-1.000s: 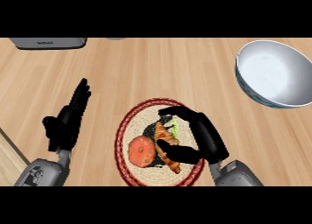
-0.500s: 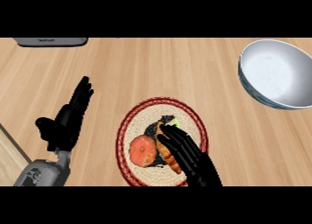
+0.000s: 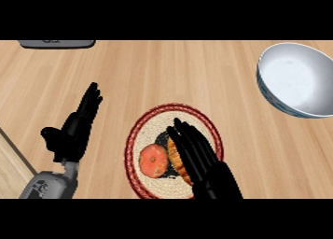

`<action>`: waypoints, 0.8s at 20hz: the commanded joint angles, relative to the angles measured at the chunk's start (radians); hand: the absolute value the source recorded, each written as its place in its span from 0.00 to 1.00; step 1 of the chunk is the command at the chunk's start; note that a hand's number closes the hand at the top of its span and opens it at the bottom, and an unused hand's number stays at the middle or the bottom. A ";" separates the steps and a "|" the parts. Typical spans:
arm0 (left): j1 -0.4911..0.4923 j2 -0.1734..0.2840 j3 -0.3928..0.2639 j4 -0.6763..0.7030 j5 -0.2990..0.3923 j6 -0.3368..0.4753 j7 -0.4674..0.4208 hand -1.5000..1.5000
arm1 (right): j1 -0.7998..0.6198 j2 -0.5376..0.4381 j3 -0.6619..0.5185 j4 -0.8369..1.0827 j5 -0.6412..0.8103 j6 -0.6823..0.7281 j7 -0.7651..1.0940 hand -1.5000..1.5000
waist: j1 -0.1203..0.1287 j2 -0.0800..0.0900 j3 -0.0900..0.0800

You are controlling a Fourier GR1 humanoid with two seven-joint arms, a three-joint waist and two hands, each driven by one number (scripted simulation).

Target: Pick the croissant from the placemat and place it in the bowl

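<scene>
The croissant (image 3: pixel 154 160), orange-brown, lies on the round woven placemat (image 3: pixel 157 125) with a red rim, low in the middle of the head view. My right hand (image 3: pixel 200 161) lies over the croissant's right part with its fingers straight and pointing up the view, hiding that side. It is open and not curled round the croissant. The white bowl (image 3: pixel 297 80) with a blue outside stands at the upper right, well apart from the placemat. My left hand (image 3: pixel 75 130) rests open at the left, fingers up, holding nothing.
A grey object (image 3: pixel 56 43) sits at the counter's far edge, upper left. A paler wooden board (image 3: pixel 5 167) fills the lower left corner beside my left forearm. Bare wood counter lies between the placemat and the bowl.
My right hand was curled over the croissant; its fingers have straightened and the hand has drawn back toward the lower edge. The croissant stays on the placemat. The left hand has barely moved.
</scene>
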 commanded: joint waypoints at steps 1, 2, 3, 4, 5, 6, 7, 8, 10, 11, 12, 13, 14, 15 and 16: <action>-0.025 -0.034 -0.032 -0.026 -0.043 0.040 0.052 0.50 | -0.038 0.042 -0.008 -0.029 0.031 0.175 0.205 0.00 | 0.001 0.000 0.001; -0.024 0.006 0.011 -0.011 -0.017 -0.008 0.021 0.50 | -0.095 0.047 -0.021 0.026 0.000 0.167 0.245 0.00 | 0.008 0.003 0.000; -0.052 -0.021 -0.001 0.011 -0.029 0.013 0.040 0.50 | -0.142 0.048 -0.037 0.073 -0.037 0.194 0.271 0.00 | 0.010 0.005 0.000; -0.011 -0.020 0.006 0.020 -0.012 -0.023 -0.007 0.50 | -0.157 0.048 -0.083 0.079 -0.062 0.213 0.260 0.00 | 0.009 0.004 0.001; -0.032 -0.003 0.023 -0.021 -0.013 -0.007 0.045 0.50 | -0.101 0.048 -0.051 0.093 -0.045 0.220 0.266 0.00 | 0.008 0.003 0.001; 0.023 0.012 0.019 -0.046 -0.017 -0.022 0.020 0.50 | -0.128 0.049 -0.106 0.084 -0.082 0.273 0.283 0.00 | 0.011 0.003 0.001; 0.004 -0.025 0.010 0.002 -0.017 -0.026 -0.003 0.50 | -0.101 0.049 -0.031 0.070 -0.048 0.255 0.337 0.00 | 0.004 0.002 0.001; -0.060 -0.035 0.026 0.038 -0.037 -0.009 0.032 0.50 | -0.144 0.049 -0.066 0.122 -0.080 0.261 0.304 0.00 | 0.004 0.004 0.001; -0.025 -0.005 0.065 0.022 -0.006 -0.066 0.004 0.50 | -0.106 0.049 -0.065 0.105 -0.077 0.298 0.310 0.00 | 0.005 0.003 0.001; 0.002 -0.006 0.059 -0.013 -0.010 -0.067 0.018 0.50 | -0.079 0.049 -0.042 0.180 -0.060 0.223 0.255 0.00 | 0.007 0.002 0.002; -0.032 -0.050 0.029 -0.047 -0.062 -0.006 0.066 0.50 | -0.112 0.049 -0.108 0.172 -0.093 0.270 0.240 0.00 | 0.006 0.002 0.002; 0.050 -0.052 0.003 -0.095 -0.079 -0.014 0.044 0.50 | -0.125 0.049 -0.085 0.183 -0.105 0.259 0.253 0.00 | 0.008 0.002 0.002; 0.018 -0.035 0.040 -0.067 -0.060 -0.050 0.054 0.50 | -0.001 -0.004 -0.078 0.123 -0.099 0.224 0.154 0.00 | 0.003 0.002 0.002; -0.009 -0.020 0.074 -0.068 -0.050 -0.045 0.079 0.50 | 0.026 -0.039 -0.079 0.018 -0.125 0.277 0.182 0.00 | 0.001 0.001 0.002; 0.011 -0.050 0.042 -0.044 -0.087 -0.041 0.062 0.50 | -0.028 -0.004 -0.145 0.134 -0.156 0.275 0.133 0.00 | 0.004 0.003 0.002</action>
